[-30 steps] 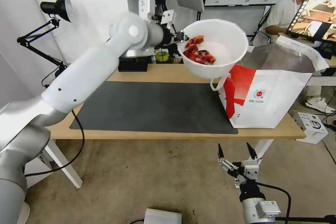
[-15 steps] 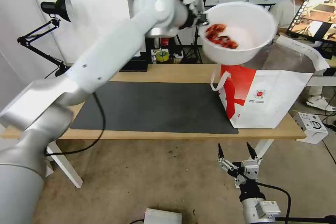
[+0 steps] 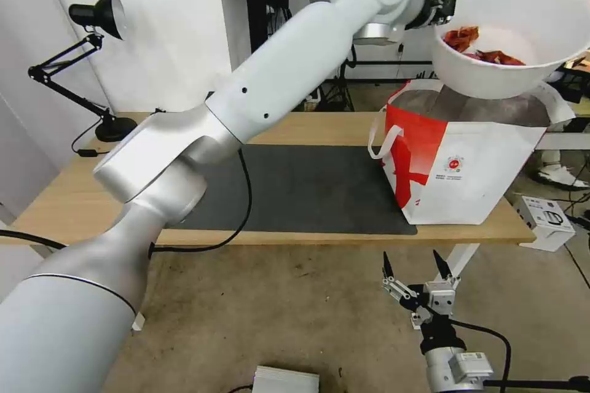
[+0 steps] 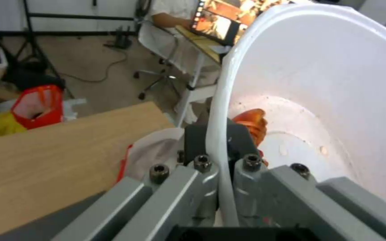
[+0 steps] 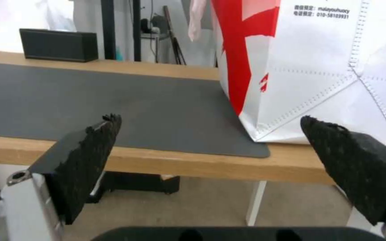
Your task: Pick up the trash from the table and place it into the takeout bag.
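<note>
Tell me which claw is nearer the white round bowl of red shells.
Left. The left claw grips the white round bowl's rim above the bag; the right claw hangs open below the table edge.

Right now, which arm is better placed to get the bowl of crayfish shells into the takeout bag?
Left: its pincer grips the bowl above the takeout bag; the right pincer hangs open below the table.

Left arm stretches high and far right, left gripper [image 3: 444,9] clamped tight; right gripper [image 3: 413,265] hangs low, near, fingers spread.
</note>
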Controlling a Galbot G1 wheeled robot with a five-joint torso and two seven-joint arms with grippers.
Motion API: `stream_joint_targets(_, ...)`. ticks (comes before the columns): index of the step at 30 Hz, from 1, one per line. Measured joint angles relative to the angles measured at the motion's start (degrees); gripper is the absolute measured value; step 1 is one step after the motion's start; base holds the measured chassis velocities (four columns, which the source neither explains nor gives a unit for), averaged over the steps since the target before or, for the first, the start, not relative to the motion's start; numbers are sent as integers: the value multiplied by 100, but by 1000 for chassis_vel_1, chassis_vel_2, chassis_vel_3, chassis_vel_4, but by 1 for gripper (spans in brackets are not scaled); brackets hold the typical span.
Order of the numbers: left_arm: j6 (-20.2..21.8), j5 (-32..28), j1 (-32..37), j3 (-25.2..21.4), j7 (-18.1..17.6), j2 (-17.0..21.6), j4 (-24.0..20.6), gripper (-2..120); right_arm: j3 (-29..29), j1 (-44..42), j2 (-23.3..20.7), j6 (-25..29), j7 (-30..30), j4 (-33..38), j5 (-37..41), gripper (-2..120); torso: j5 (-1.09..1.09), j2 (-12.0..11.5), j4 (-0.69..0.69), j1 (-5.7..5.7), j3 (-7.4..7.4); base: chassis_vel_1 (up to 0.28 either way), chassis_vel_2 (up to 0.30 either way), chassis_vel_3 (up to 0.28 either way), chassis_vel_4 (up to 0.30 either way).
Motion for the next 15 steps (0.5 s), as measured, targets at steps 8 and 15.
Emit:
stream_joint_targets(8,-314,-171,-41,374,-409,12,-18,0,0,0,0,0,0,0,0,100,0,0,-1,0,0,0,0,0,0)
stream_joint_targets(15,-653,-330,-135,638,-771,13,-36,0,0,0,0,0,0,0,0,100,0,0,-1,0,0,0,0,0,0)
